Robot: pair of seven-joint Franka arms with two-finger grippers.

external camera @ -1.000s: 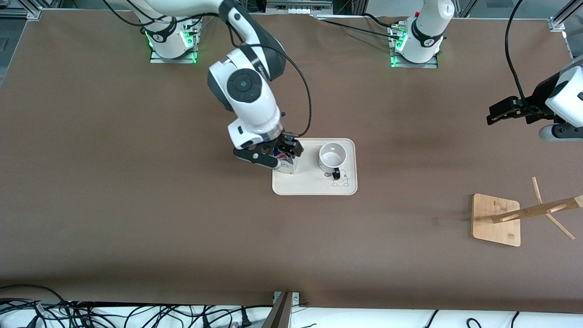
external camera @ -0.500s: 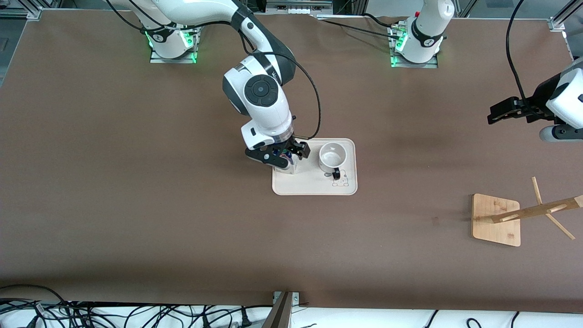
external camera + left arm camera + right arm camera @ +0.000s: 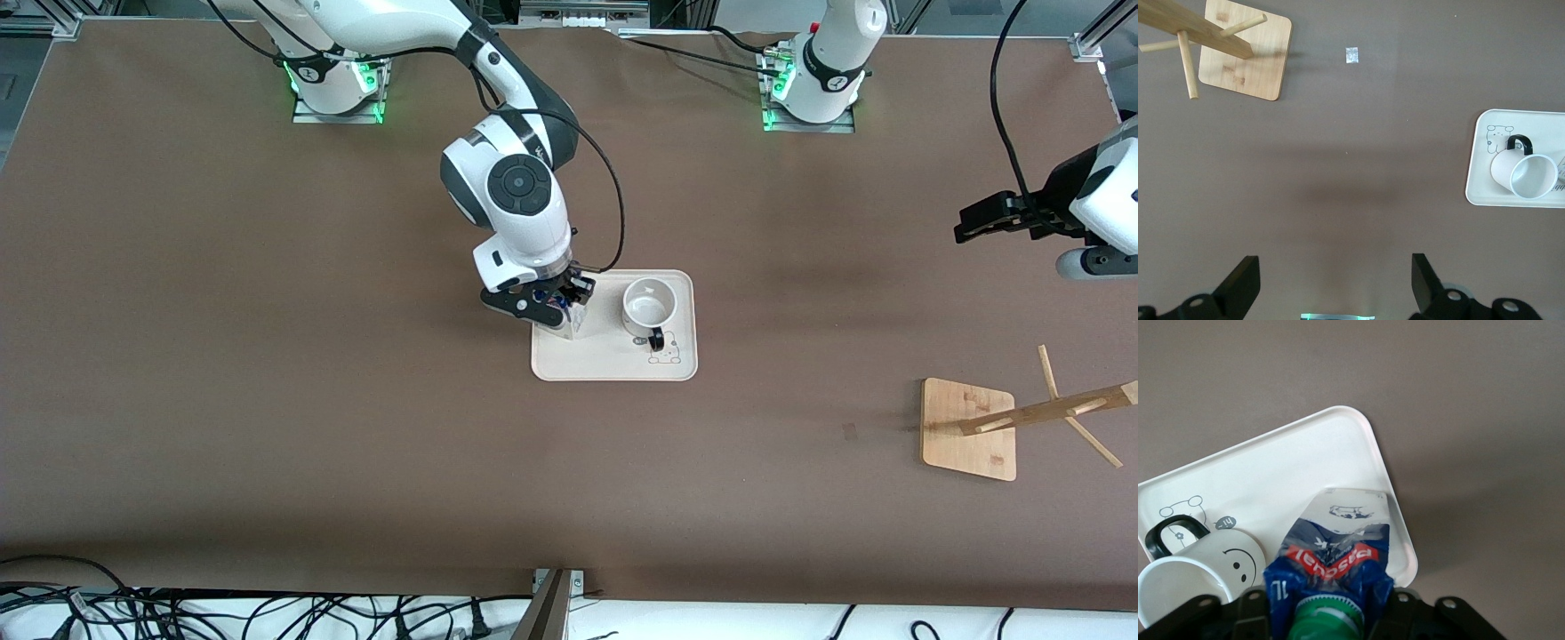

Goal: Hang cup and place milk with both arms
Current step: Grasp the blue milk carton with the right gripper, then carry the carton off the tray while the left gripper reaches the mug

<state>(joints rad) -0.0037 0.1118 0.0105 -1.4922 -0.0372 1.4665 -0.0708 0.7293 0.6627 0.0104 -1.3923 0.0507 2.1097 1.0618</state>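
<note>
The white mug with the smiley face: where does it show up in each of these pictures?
Front view: the cup stands upright on the tray, beside the milk.
Left wrist view: cup on the tray, handle toward the bear drawing.
Right wrist view: cup beside the milk.
Shared landmark: the tray.

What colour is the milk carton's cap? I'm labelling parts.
Green, on the milk carton's cap; clearest in the right wrist view.

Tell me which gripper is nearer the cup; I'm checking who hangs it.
Right. The right gripper is at the milk on the tray, beside the cup. The left gripper hangs open over bare table, toward its own end.
</note>
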